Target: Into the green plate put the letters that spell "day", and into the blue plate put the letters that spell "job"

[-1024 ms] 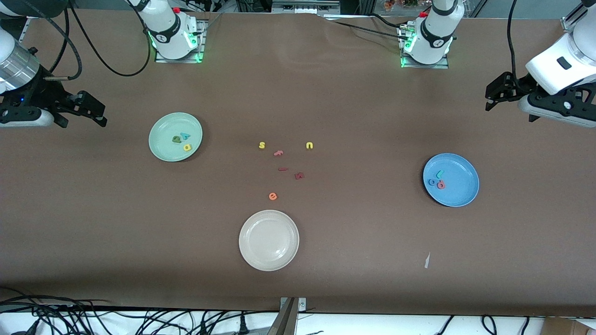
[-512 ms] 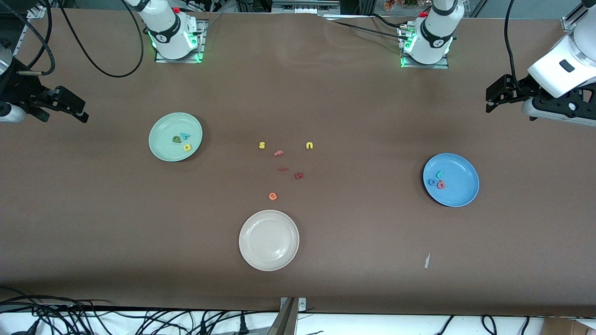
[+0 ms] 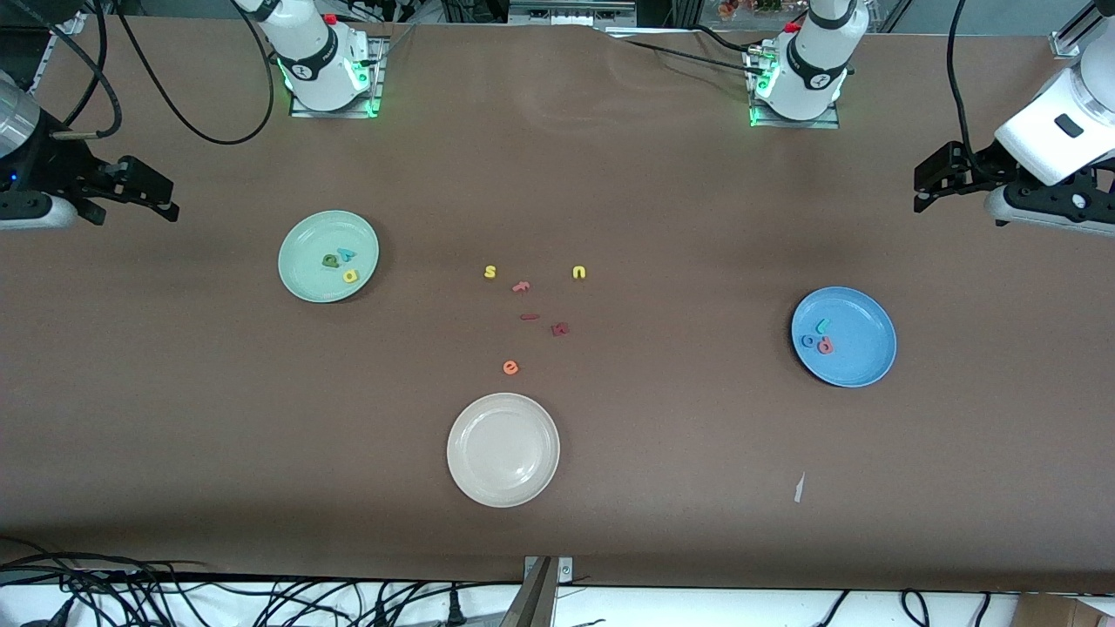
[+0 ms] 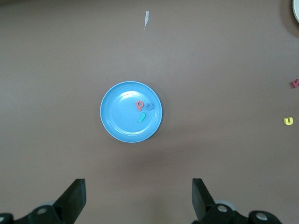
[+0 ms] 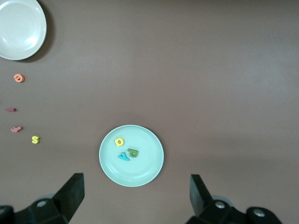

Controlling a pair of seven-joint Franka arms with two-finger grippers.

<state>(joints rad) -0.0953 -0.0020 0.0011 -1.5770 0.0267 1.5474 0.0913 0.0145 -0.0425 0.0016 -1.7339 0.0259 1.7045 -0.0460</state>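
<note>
The green plate (image 3: pixel 300 279) (image 5: pixel 145 172) holds the letters of "day": a yellow "d" (image 3: pixel 350 276) (image 5: pixel 119 142), a dark green "a" (image 3: pixel 330 260) (image 5: pixel 133 152) and a teal "y" (image 3: pixel 348 254) (image 5: pixel 123 156). On the blue plate (image 3: pixel 858 361) (image 4: pixel 119 121) lie the letters of "job": a teal "j" (image 3: pixel 822 326) (image 4: pixel 142 117), a blue "o" (image 3: pixel 808 340) (image 4: pixel 149 107) and a pinkish-red "b" (image 3: pixel 824 347) (image 4: pixel 139 106). My right gripper (image 3: pixel 155 193) (image 5: pixel 136 177) hangs open and empty above the table at its arm's end. My left gripper (image 3: pixel 920 190) (image 4: pixel 138 183) hangs open and empty at the other end.
A cream-white plate (image 3: pixel 503 488) sits nearest the front camera. Between the plates lie a yellow "s" (image 3: pixel 490 272), a yellow "u" (image 3: pixel 579 273), an orange "e" (image 3: pixel 510 367) and dark red letters (image 3: pixel 560 329). A white scrap (image 3: pixel 799 488) lies nearer the front camera than the blue plate.
The right gripper pulled out toward its end of the table, then came back a little. The left gripper drifted slightly toward its own end of the table. Letters and plates have not moved.
</note>
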